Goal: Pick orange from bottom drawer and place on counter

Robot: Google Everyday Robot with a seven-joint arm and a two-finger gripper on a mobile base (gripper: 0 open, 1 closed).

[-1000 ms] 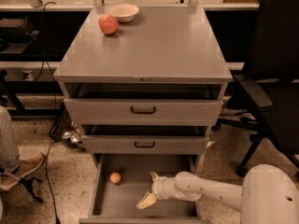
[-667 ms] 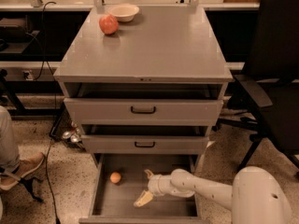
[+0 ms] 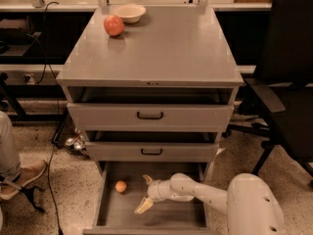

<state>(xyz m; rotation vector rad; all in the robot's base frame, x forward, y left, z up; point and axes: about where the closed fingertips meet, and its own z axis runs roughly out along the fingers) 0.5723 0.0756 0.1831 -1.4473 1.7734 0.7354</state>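
Observation:
The orange is small and round and lies on the floor of the open bottom drawer, near its left wall. My gripper is inside the drawer, just right of the orange and apart from it. Its fingers are spread open and hold nothing. The white arm reaches in from the lower right. The counter is the flat grey top of the cabinet above.
A reddish apple-like fruit and a pale bowl sit at the counter's back left. Two upper drawers with black handles are slightly open. A black chair stands right. A shoe and cables lie left.
My gripper has moved left inside the bottom drawer, closer to the orange. The orange has not moved.

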